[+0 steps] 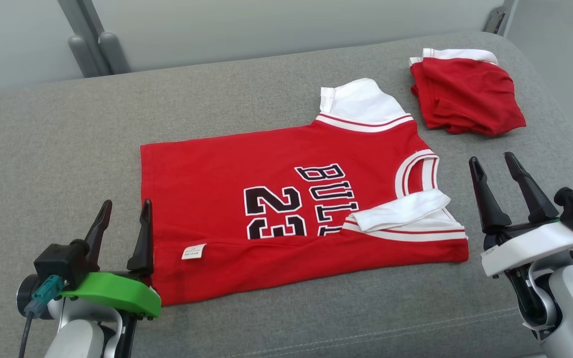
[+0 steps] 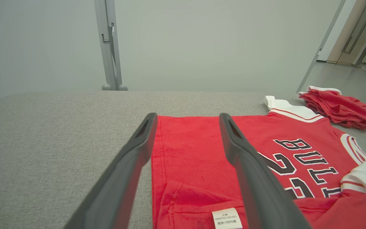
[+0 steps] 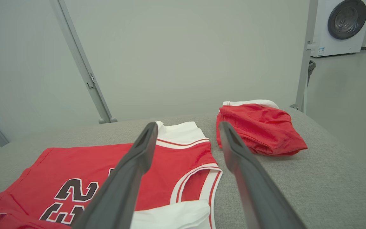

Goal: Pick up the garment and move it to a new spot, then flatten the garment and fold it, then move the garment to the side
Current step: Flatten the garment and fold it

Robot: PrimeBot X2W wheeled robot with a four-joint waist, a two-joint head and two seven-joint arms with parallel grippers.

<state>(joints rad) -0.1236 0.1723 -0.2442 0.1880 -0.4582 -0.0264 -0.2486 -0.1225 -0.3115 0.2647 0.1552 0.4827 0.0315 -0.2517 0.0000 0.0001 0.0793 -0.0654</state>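
A red jersey, the garment (image 1: 207, 199), lies spread on the grey cushion, with black "23" and lettering facing up. Its near long edge is folded over, showing a white label (image 1: 193, 251), and the near white sleeve (image 1: 401, 211) is flipped onto the chest. My left gripper (image 1: 127, 202) stands open at the garment's near left corner, its fingers straddling the hem (image 2: 186, 116). My right gripper (image 1: 491, 157) stands open just right of the collar end, above the cushion; its fingers point toward the garment's (image 3: 84, 162) far sleeve (image 3: 187, 124). Neither gripper holds anything.
A second red garment (image 1: 465, 94), folded with a white band, lies at the back right (image 2: 342, 108) (image 3: 259, 130). The grey cushion (image 1: 67, 139) rounds off at the right. Grey metal posts (image 1: 100, 52) stand behind it. A washing machine (image 3: 345, 25) stands far off.
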